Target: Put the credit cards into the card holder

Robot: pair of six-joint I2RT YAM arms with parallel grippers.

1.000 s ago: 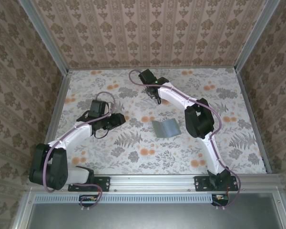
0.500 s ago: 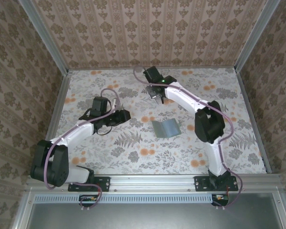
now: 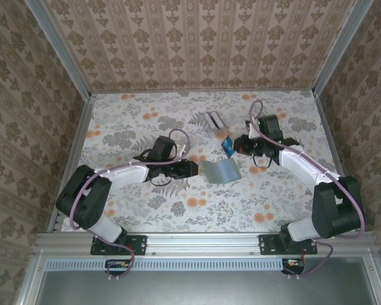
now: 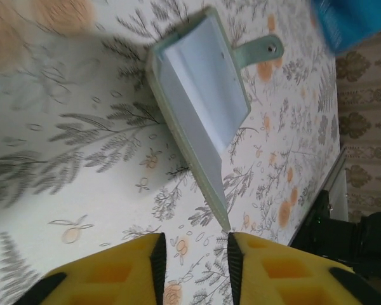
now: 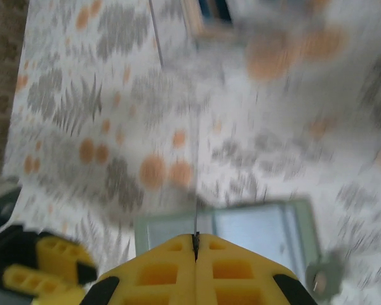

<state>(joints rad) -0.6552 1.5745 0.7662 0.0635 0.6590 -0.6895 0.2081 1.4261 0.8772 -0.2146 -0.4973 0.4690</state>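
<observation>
Right jaws swung over, blue card [image 3: 228, 147] pinched between

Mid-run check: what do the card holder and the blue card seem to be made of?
The card holder looks like soft faux leather or vinyl: matte grey-green outside, smooth paler lining, a strap with a round snap; fabric can't be ruled out. The blue card, pinched in the right end effector, looks like thin stiff plastic: flat, nearly a line edge-on.

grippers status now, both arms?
Left gripper: open, holding nothing, facing the card holder.
Right gripper: closed on a blue credit card.
</observation>
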